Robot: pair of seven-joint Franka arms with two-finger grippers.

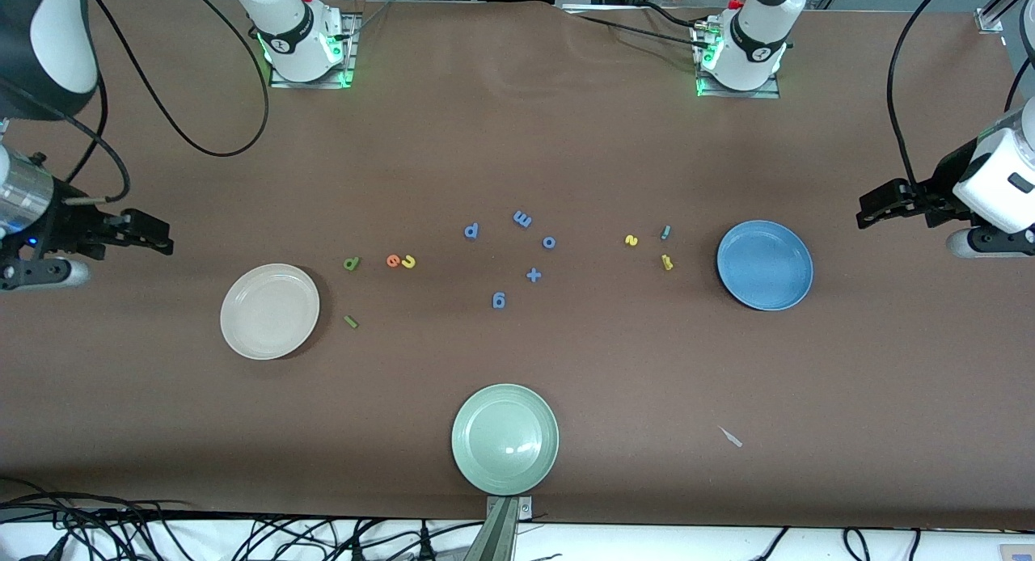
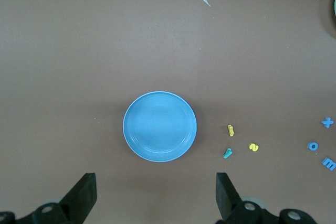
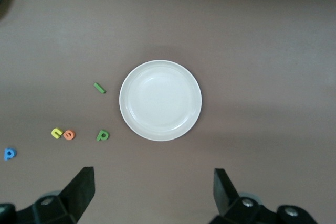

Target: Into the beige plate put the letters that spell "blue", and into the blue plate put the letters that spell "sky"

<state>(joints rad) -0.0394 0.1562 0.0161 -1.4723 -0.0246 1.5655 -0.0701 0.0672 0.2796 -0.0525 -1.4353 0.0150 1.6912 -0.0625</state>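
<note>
The beige plate [image 1: 269, 311] [image 3: 160, 100] lies toward the right arm's end. Beside it are the green b [image 1: 351, 263] [image 3: 102, 136], green l [image 1: 350, 322] [image 3: 100, 88], orange e [image 1: 393, 261] [image 3: 69, 135] and yellow u [image 1: 408, 262] [image 3: 56, 132]. The blue plate [image 1: 764, 265] [image 2: 159, 126] lies toward the left arm's end, with the yellow s [image 1: 631, 240] [image 2: 253, 147], yellow k [image 1: 667, 262] [image 2: 230, 129] and teal y [image 1: 665, 232] [image 2: 228, 153] beside it. My right gripper [image 1: 158, 234] [image 3: 154, 195] hangs open over bare table by the beige plate. My left gripper [image 1: 863, 209] [image 2: 156, 198] hangs open by the blue plate. Both plates hold nothing.
Several periwinkle-blue letters [image 1: 522, 219] lie scattered mid-table between the two groups. A pale green plate [image 1: 504, 439] sits near the front edge. A small pale scrap [image 1: 730, 436] lies nearer the camera than the blue plate. Cables trail by the right arm's base.
</note>
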